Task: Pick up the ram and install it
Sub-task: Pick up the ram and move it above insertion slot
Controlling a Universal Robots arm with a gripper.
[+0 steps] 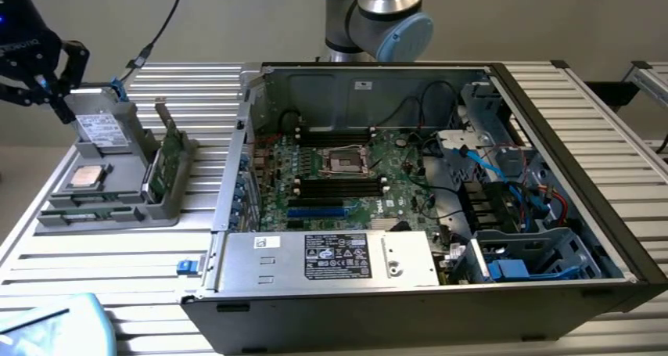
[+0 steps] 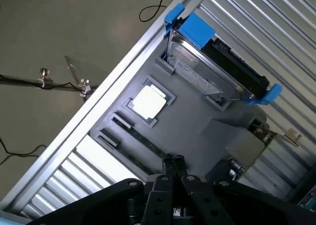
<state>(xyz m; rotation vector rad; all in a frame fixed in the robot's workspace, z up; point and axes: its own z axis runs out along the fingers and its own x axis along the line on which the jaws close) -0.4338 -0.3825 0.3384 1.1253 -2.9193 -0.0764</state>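
— Two views are up, so where's the long, thin dark-green ram stick [image 1: 92, 213]? And what's the black two-finger gripper [image 1: 61, 106] up to?

— Ram's parked in the grey plastic parts tray [image 1: 125, 180]. The tray sits on the slatted metal table [image 1: 105, 254], off to the exterior view's left of the open black computer case [image 1: 418, 325]. The stick lies flat in a long slot along the tray's near edge. In the wrist view the ram [image 2: 148, 142] shows as a dark strip, with one end lined up with the gripper [image 2: 173, 160] tips.

— So is the gripper on it?

— Nope. The fingers are pinched together with nothing between them. The gripper hangs above the tray's near part, short of the silver hard drive with blue side rails [image 1: 102, 129], with clear air between it and the ram.

— Anything else in that tray?

— A square silver processor chip [image 1: 89, 176] sits between the drive and the ram. A broader green circuit card with a metal bracket [image 1: 167, 156] stands on edge on the side toward the case. Inside the case, the green motherboard [image 1: 396, 168] has long black memory slots [image 1: 334, 185] on either side of the processor socket.
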